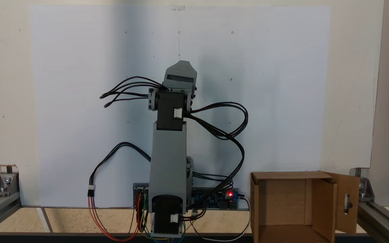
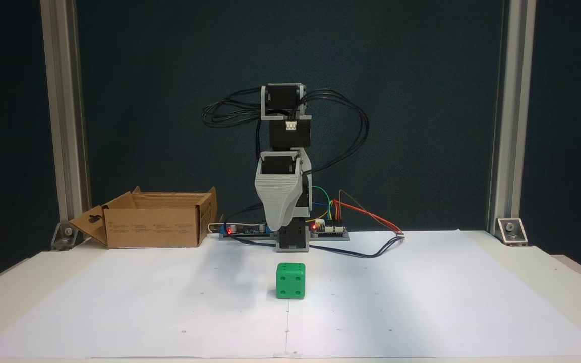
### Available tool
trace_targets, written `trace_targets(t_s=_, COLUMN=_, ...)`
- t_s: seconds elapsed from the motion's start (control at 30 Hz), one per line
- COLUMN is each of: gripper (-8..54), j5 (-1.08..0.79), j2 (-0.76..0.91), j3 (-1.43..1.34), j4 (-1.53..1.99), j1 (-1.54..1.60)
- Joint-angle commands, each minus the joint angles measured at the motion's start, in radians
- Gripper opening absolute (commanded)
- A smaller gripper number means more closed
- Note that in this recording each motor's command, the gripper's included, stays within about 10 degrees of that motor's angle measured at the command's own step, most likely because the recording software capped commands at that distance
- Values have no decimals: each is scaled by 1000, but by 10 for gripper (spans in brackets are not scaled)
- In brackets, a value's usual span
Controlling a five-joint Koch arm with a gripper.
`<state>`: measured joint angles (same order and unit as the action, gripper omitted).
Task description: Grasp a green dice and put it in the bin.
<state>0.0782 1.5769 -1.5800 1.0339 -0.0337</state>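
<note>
The white paper sheet covers most of the table, smooth and flat with faint dots on it; in a fixed view from above its lower edge ends at a bare wood strip. Aluminium frame posts stand at the table's rear corners, their tops cut off by the picture edge.

The arm stands folded at mid-table, grey ribbed printed shells over black motors, with looping black cables. From above it hides the sheet under and ahead of it.

The bin is a brown corrugated cardboard box sitting left of the arm's base in the front fixed view, one flap folded out with a slot cut in it. Seen from above its bottom edge is cropped.

The gripper points down (its grey tapered shell faces the camera), the tip hanging above the sheet; the jaws lie one behind the other, so I cannot tell whether they are parted or closed.

The green dice is a glossy plastic cube with rounded edges and sunken pips, resting on the sheet in front of the base, apart from the gripper and well apart from the bin.
</note>
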Motion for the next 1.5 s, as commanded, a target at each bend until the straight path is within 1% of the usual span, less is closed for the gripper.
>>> trace_targets(t_s=0.0, gripper=438, j5=38, j2=5, j3=-5, j4=-58, j1=8)
trace_targets(t_s=0.37, gripper=438, j5=40, j2=5, j3=-89, j4=-124, j1=81)
trace_targets(t_s=1.03, gripper=436, j5=41, j2=-8, j3=-169, j4=-219, j1=81)
trace_targets(t_s=1.47, gripper=434, j5=41, j2=-94, j3=-236, j4=-359, j1=81)
